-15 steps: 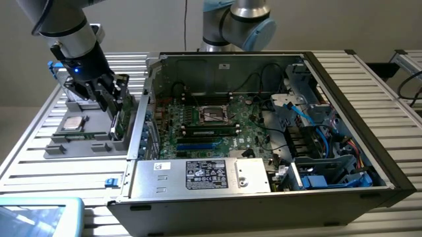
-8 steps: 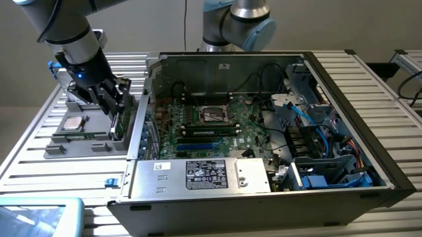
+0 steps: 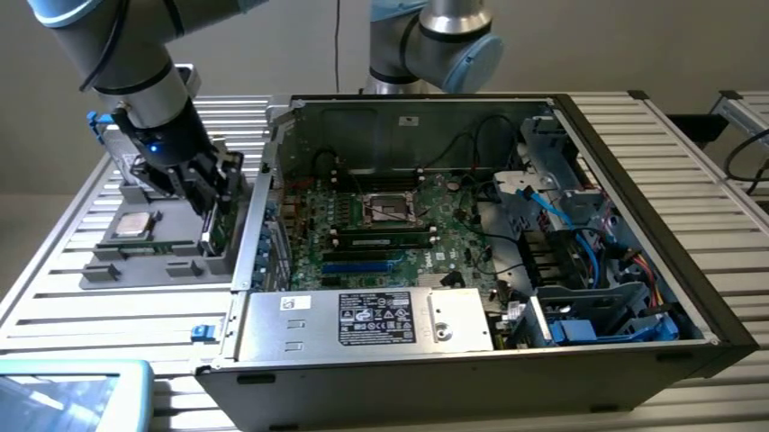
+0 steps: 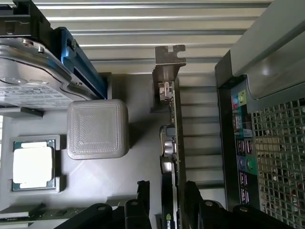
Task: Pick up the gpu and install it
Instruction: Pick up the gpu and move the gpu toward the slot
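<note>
Grey moulded plastic makes up the parts tray [image 3: 150, 270], which in the exterior view sits on the slatted metal table [image 3: 72, 324] at about nine o'clock from the open black computer case [image 3: 625, 270]. The thin green-and-black gpu [image 3: 215, 227] with its silver end bracket stands on its long edge in the tray's slot. I judge it is parked that way so both flat faces are free to be pinched from above. I have the black two-fingered gripper [image 3: 212, 200] lowered over it. From the wrist view the jaws are partly open, with one of the fingers [image 4: 142, 193] on each side of the card [image 4: 170, 138], and nothing is grasped yet. The silver hard drive with a white label [image 4: 33, 81] and the small square processor chip [image 4: 32, 164] lie in their own recesses, well apart from the fingers.
</note>
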{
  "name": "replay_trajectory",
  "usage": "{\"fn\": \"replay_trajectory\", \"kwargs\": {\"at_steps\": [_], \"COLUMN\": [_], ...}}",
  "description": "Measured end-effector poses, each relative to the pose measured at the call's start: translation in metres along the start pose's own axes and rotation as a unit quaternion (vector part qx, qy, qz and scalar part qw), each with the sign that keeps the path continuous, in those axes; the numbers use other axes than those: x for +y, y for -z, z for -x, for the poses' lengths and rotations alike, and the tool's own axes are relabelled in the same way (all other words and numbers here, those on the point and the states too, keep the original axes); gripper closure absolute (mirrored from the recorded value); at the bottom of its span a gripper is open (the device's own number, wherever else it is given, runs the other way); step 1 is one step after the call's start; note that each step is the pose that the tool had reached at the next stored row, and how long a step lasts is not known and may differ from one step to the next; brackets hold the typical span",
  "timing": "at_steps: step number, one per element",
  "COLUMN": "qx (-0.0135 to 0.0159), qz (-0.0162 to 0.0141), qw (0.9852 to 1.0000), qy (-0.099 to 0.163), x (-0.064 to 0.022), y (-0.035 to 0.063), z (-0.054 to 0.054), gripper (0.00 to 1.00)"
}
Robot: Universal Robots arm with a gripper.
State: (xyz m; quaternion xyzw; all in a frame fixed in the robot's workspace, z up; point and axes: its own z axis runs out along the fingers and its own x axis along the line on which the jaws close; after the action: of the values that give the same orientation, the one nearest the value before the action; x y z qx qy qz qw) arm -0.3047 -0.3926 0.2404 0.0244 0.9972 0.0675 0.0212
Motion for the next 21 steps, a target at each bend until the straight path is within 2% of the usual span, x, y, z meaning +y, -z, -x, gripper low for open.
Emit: {"fn": "replay_trajectory", "kwargs": {"at_steps": [4,6,8,11,16,21], "qx": [-0.001,-0.0012,-0.0014,-0.0016,-0.0029,-0.0025], "qz": [0.0006,0.0,-0.0018,-0.006,-0.0063,-0.0062], "qw": [1.0,1.0,1.0,1.0,1.0,1.0], "qy": [0.0,0.0,0.0,0.0,0.001,0.004], "x": [0.0,0.0013,0.0036,0.0069,0.0064,0.0063], "y": [-0.0013,-0.0037,-0.0061,-0.0094,-0.013,-0.014], "z": [0.0,0.0,0.0,-0.001,-0.001,0.001], "gripper": [0.56,0.56,0.56,0.56,0.56,0.56]}}
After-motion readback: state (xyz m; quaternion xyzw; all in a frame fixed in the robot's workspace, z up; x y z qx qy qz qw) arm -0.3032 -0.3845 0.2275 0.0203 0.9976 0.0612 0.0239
